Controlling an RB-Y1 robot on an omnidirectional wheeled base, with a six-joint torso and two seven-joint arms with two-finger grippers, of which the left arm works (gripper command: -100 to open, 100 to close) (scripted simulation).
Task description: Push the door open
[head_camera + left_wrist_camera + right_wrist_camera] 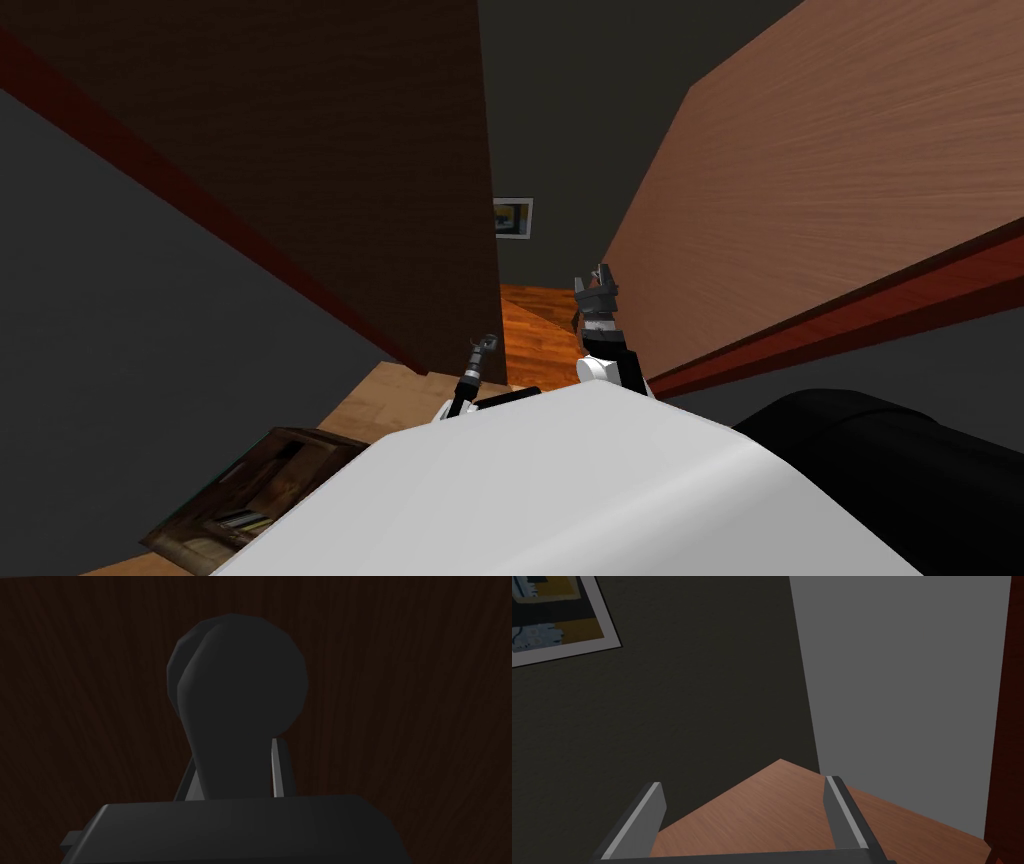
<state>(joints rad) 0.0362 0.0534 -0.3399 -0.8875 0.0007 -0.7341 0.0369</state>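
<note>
One dark brown wooden door (330, 150) takes up the head view from 9 to 12 o'clock, its free edge running down the middle. One light brown wooden panel (850, 170) with a red-brown strip along its foot spreads from 1 to 3 o'clock. In the gap between them are a dark grey wall (560, 120), one orange-brown wooden floor (530, 330) and one framed picture (513, 217) at 12 o'clock. One dark wooden shelf unit (240, 490) lies at 7 o'clock.

Two grippers. The left gripper (487, 343) sits at the door's edge on a thin dark forearm slanting up from the chest. Its two fingers (276, 771) are pressed against the neck of one dark round-headed handle (240, 676) on the door, pinching it.

The right gripper (600, 280) stands upright at 1 o'clock, pointing into the gap — fingers spread wide, holding nothing.
</note>
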